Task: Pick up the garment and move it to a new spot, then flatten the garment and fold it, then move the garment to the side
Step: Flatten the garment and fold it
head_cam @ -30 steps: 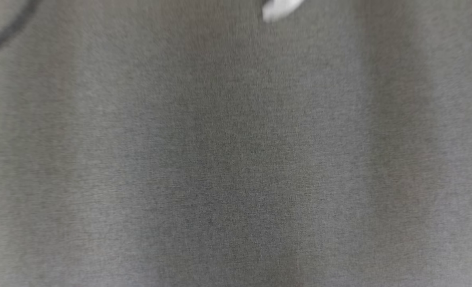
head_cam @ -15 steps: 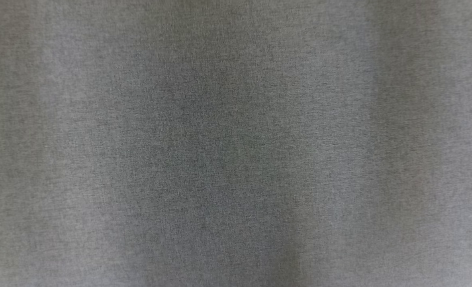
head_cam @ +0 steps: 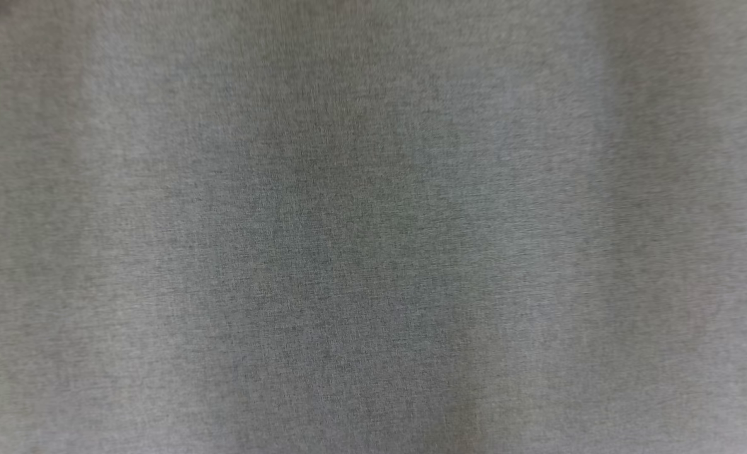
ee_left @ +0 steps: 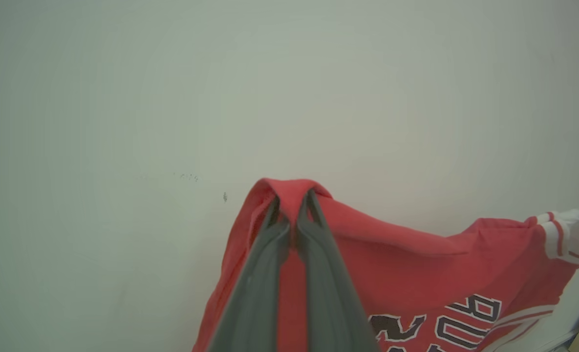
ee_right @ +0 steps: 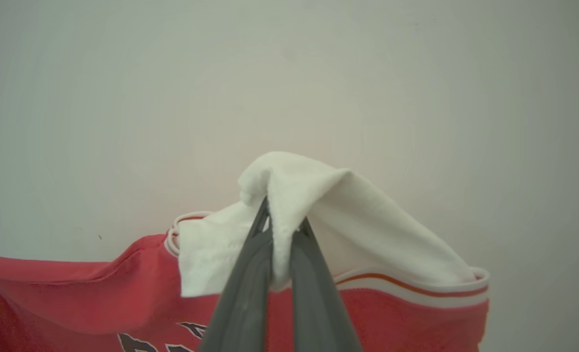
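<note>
Sliding over a blurred grey woven surface (head_cam: 373, 227), the head view has lost the white scrap and the dark curved line that sat near its top a second ago; what that grey is I cannot tell. Left gripper (ee_left: 292, 198) is pinched tight on a raised fold of the red garment (ee_left: 416, 274), its fingers nearly meeting through the cloth. Right gripper (ee_right: 284, 212) is clamped the same way on the garment's white panel (ee_right: 367, 234), which peaks over its tips. Lower on the jersey, dark lettering (ee_left: 465, 318) and striped trim (ee_left: 558, 234) show. Behind both lies a plain pale surface (ee_left: 172, 98), evenly lit, with a few dark specks (ee_left: 189, 176).
</note>
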Tool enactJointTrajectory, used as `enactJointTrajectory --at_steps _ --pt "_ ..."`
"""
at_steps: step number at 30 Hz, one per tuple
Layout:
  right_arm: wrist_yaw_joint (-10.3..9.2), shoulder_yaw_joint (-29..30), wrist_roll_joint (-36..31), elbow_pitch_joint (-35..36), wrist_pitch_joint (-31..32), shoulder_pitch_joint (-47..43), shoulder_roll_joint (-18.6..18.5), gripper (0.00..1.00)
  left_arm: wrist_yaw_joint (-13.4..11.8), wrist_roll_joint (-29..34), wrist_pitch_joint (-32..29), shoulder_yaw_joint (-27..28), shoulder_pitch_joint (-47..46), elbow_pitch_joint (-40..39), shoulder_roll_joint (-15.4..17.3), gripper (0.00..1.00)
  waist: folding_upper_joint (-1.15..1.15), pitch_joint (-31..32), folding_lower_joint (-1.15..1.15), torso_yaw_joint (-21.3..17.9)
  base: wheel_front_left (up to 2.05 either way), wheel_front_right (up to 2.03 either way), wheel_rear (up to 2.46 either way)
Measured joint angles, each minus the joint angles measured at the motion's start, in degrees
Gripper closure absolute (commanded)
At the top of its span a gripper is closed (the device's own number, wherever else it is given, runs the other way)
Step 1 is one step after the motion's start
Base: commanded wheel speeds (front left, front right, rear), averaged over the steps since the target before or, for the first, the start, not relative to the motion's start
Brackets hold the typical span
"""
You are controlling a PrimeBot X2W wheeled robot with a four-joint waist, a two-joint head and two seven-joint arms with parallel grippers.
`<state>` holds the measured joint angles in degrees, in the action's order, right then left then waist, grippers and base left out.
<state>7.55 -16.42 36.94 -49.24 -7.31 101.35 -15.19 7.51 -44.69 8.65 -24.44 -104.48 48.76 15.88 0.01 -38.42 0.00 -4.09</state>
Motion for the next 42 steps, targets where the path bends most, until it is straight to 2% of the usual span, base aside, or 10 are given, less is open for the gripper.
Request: enactJointTrajectory --at_steps 5,7,12,16,21,28,35,42 --pt "0.0 -3.74 4.65 8.31 -1.43 -13.3 -2.37 1.0 -0.01 -2.97 3.9 -1.04 14.69 -6.41 2.26 1.0 -0.01 2.94 0.0 -0.23 0.0 0.0 0.0" --pt "0.0 -4.49 7.26 14.25 -1.76 -23.63 -5.12 1.0 -0.38 -4.48 5.13 0.02 25.38 -11.06 3.44 1.0 -0.01 5.15 -0.01 -0.36 0.0 0.0 0.0" --pt "0.0 -2.58 10.49 24.43 -1.32 -41.16 -8.17 1.0 -4.03 -5.33 5.98 1.37 43.52 -21.98 4.19 1.0 -0.02 8.99 -0.02 -0.45 0.0 0.0 0.0" --pt "0.0 0.24 11.37 31.98 -0.11 -55.17 -8.93 1.0 -7.3 -5.66 6.21 1.91 56.87 -30.61 3.63 1.0 -0.02 11.86 -0.02 -0.29 0.0 0.0 0.0" --pt "0.0 5.02 10.85 39.58 2.04 -71.6 -6.98 1.0 -10.16 -6.08 6.24 1.74 71.38 -37.75 2.98 1.0 -0.02 15.23 -0.03 0.0 0.0 0.0 0.0" --pt "0.0 11.17 5.87 48.45 6.6 -91.5 -1.75 1.0 -10.95 -6.36 6.32 2.31 86.29 -39.85 2.35 1.0 -0.02 19.88 -0.02 0.21 0.0 0.0 0.0" --pt "0.0 14.66 2.41 53.09 10.17 -102.6 2.76 1.0 -10.51 -4.7 6.36 3.76 94.35 -39.95 0.35 1.0 -0.02 22.98 -0.02 0.1 0.0 0.0 0.0" --pt "0.0 18.42 0.57 55.5 13.36 -111.44 6.64 1.0 -9.93 -2.7 6.38 2.94 100.16 -39.16 -1.59 1.0 -0.02 25.46 -0.01 0.61 0.0 0.0 0.0"
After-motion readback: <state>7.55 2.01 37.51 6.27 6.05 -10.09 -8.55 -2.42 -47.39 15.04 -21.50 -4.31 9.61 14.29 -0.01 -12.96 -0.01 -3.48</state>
